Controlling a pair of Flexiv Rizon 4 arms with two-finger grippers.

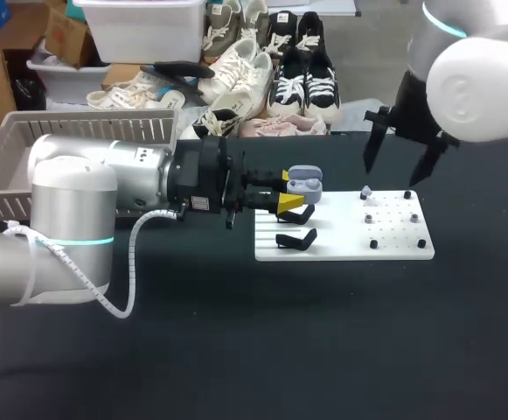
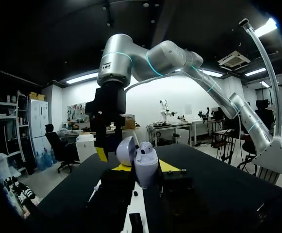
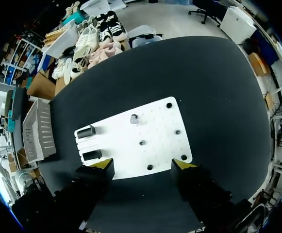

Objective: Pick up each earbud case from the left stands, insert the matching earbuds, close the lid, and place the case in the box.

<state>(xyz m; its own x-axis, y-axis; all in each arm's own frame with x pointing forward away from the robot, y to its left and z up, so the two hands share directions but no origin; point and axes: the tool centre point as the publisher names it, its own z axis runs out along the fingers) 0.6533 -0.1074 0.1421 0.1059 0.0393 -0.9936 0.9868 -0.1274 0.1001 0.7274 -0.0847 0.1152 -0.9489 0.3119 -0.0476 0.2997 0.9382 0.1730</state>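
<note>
The left arm (image 1: 70,219) lies level across the near left of the black table (image 1: 323,350). The left claw (image 1: 288,189) is closed on the case (image 1: 305,183), a finger at each side. The case is held with its lid open just over the left end of the white board (image 1: 341,247). Whether earbuds sit inside it cannot be told. A black stand (image 1: 295,238) is on the board just nearer. The right claw (image 1: 398,171) hangs over the board's far right, fingers wide apart and holding nothing. Beneath it one pale earbud (image 1: 366,191) sits on a peg; the other pegs are too small to make out. A basket (image 1: 9,149) stands at the far left.
</note>
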